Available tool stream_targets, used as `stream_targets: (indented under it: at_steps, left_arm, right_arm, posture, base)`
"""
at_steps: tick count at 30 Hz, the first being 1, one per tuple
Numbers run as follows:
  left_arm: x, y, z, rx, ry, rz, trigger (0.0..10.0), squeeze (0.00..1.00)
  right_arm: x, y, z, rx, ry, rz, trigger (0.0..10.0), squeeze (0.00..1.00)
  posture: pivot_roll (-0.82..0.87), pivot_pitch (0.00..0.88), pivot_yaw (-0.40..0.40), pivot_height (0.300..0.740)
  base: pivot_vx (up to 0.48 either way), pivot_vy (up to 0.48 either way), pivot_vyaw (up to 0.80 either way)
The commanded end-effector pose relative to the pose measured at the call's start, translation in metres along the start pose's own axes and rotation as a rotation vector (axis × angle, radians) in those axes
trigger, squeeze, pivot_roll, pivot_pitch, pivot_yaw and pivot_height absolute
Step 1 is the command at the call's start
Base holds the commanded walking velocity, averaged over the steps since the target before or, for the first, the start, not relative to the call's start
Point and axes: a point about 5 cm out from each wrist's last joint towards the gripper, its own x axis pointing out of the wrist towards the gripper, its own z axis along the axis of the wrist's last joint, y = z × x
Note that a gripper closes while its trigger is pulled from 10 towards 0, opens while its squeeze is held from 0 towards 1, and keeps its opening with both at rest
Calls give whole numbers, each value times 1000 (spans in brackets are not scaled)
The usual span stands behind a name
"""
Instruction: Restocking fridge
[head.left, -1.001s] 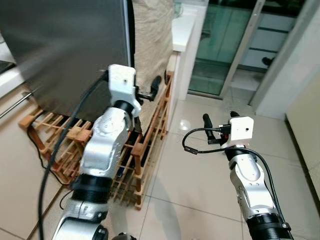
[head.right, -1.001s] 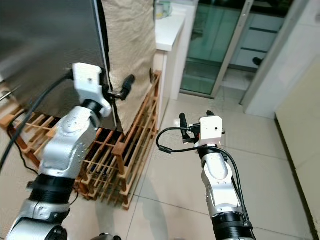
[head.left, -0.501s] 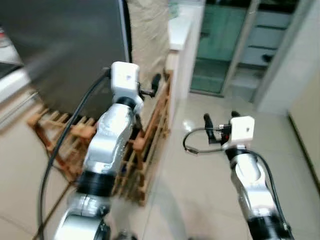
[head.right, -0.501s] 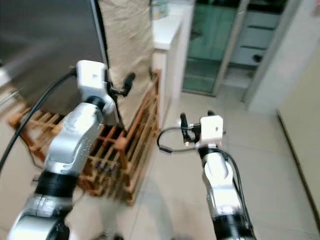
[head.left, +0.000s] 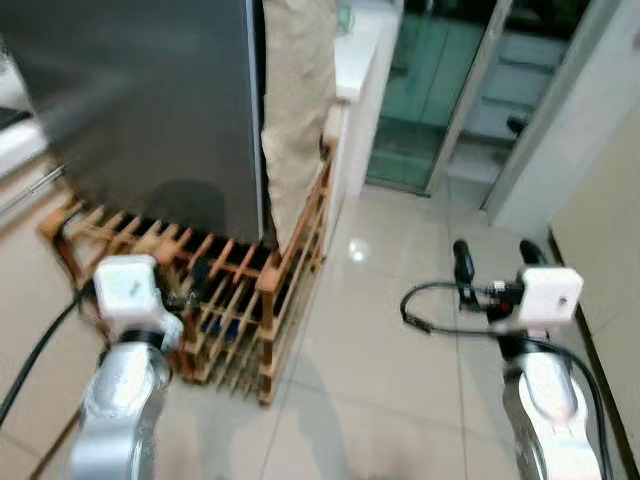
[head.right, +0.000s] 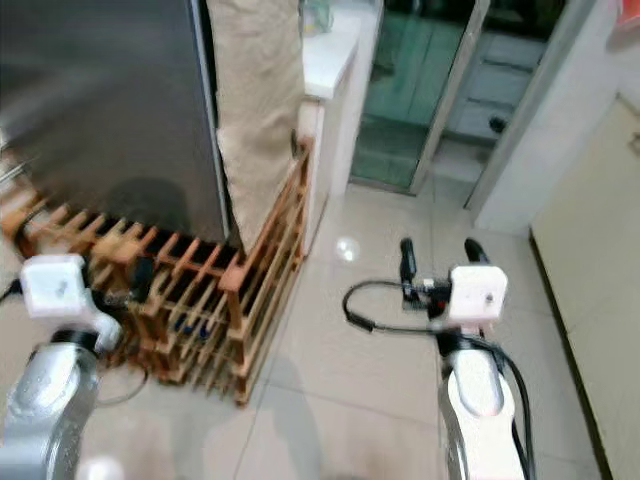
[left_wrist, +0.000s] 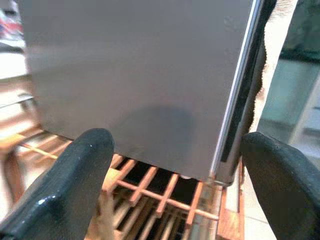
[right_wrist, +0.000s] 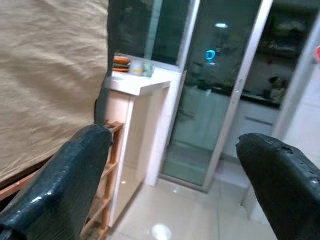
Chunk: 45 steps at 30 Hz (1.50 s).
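Left gripper (left_wrist: 172, 175) agape before, seemingly, fridge (left_wrist: 140, 85).

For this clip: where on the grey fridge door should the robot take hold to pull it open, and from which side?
Probably the door's right vertical edge, where a dark gap separates the fridge door from the cloth-covered side. No handle can be made out, so that edge looks like the only lip to hook. The left pincer, open and facing the door, could come from the front, slipping one finger into the gap.

dark grey fridge (head.left: 150, 100), beige cloth (head.left: 295, 90) beside it, orange-brown wooden rack (head.left: 240, 290) below, pale glossy floor tiles (head.left: 380, 360), green-tinted glass door (head.left: 430, 90).
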Motion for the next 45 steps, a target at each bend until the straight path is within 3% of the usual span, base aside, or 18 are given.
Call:
stream_targets:
  at_steps: [1, 7, 11, 20, 29, 34, 39, 45]
  left_arm:
    - [8, -6, 11, 25, -66, -6, 10000, 0]
    - [27, -24, 20, 10, -132, -64, 10000, 0]
    - [30, -25, 24, -70, -161, -84, 10000, 0]
    - [40, -27, 38, -119, -208, -83, 10000, 0]
    - [37, -32, 51, -65, -276, -152, 10000, 0]
    - [37, -31, 63, -39, -320, -149, 10000, 0]
    - [40, -27, 64, -63, -312, -127, 10000, 0]
    - [45, -31, 64, -34, -280, -144, 10000, 0]
  right_arm:
    - [3, 0, 0, -6, -5, -14, 10000, 0]
    - [20, 11, 8, 24, -57, -10, 10000, 0]
    - [25, 14, 5, 25, -56, 3, 10000, 0]
    - [33, 15, 1, 18, -53, 16, 10000, 0]
    - [35, 19, -2, 30, -45, 23, 10000, 0]
    - [37, 21, -4, 37, -45, 30, 10000, 0]
    - [40, 23, -4, 21, -43, 41, 10000, 0]
    - [41, 27, -7, 21, -36, 51, 10000, 0]
  posture:
    - [-85, 0, -38, 740]
    - [-102, 0, -29, 740]
    - [-98, 0, -29, 740]
    - [-91, 0, -24, 740]
    - [-82, 0, -10, 740]
    - [-77, 0, -12, 740]
    - [-72, 0, -10, 740]
    - [-67, 0, -11, 740]
  base:
    - [0, 0, 0]
    - [0, 0, 0]
    - [103, 0, 0]
    - [472, 0, 0]
    - [480, 0, 0]
    - [66, 0, 0]
    - [0, 0, 0]
    - [0, 0, 0]
